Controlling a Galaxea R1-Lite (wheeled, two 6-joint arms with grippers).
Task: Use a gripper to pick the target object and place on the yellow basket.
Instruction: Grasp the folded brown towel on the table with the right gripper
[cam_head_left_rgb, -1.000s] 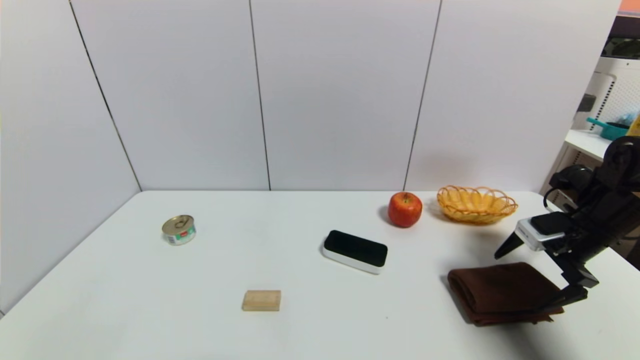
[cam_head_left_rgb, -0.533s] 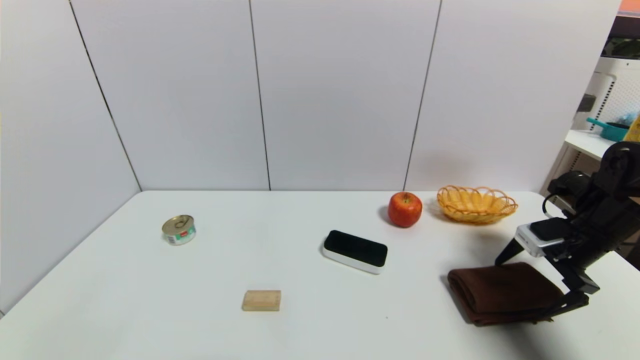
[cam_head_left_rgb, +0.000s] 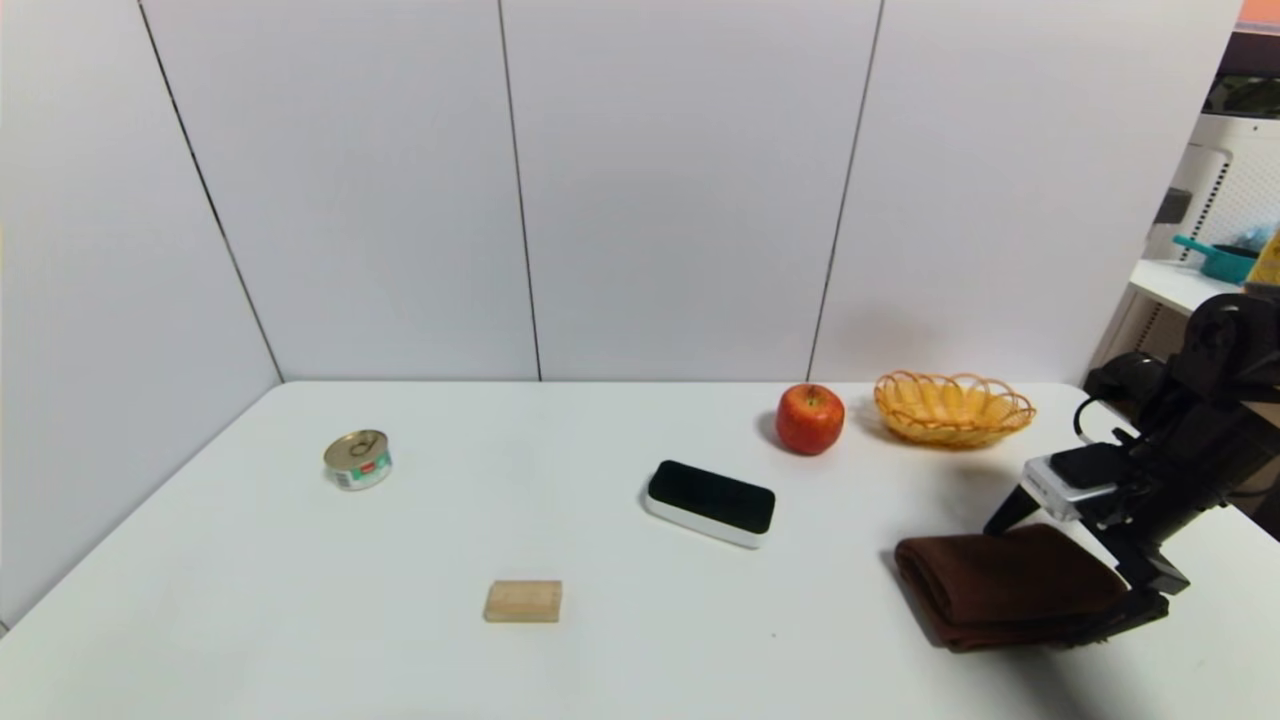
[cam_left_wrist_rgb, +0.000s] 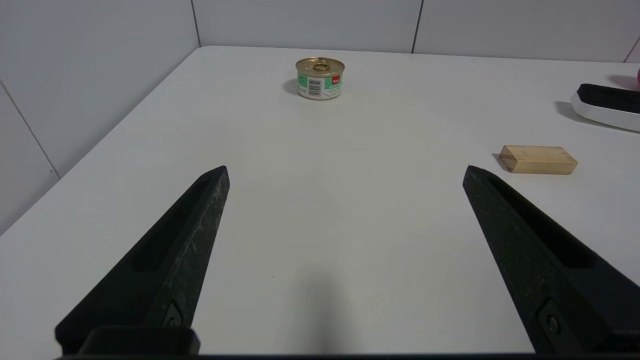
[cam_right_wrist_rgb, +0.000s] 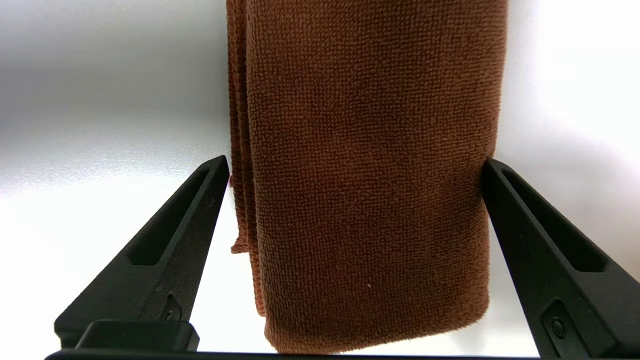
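The towel lies folded on the table, near its right edge, between the spread fingers of my right claw, one at either long side. From the towel, the basket sits toward twelve, by the back edge; the apple toward eleven; the eraser at ten; the block at nine, bare table all round it; the can farther off, toward ten. My left claw idles, spread over open table.

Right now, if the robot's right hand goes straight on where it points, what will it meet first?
Probably the dark brown folded cloth towel, between its fingertips; exact depth is unclear.
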